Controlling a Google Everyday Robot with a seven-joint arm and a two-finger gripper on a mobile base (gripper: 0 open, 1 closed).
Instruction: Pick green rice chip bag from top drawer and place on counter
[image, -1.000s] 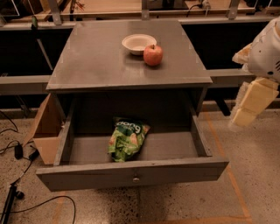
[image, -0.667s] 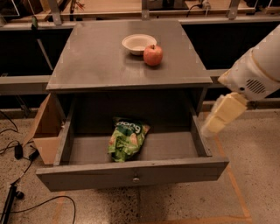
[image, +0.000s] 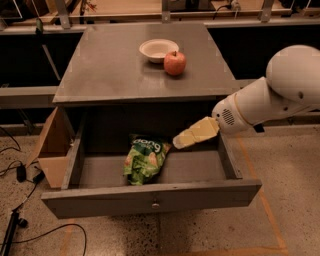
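The green rice chip bag (image: 145, 158) lies crinkled on the floor of the open top drawer (image: 150, 197), left of centre. My gripper (image: 181, 141) reaches in from the right on a white arm, over the drawer. Its pale tip hangs just right of the bag's upper edge and a little above it, apart from the bag. The grey counter (image: 110, 65) tops the cabinet above the drawer.
A white bowl (image: 158, 49) and a red apple (image: 175, 63) sit on the counter's back right part. A cardboard box (image: 50, 150) leans at the cabinet's left side. Cables (image: 20, 175) lie on the floor at the left. Grey rails run behind.
My arm has swung left from outside the drawer's right side. The gripper now sits over the drawer beside the bag. The bag, apple and bowl have not moved.
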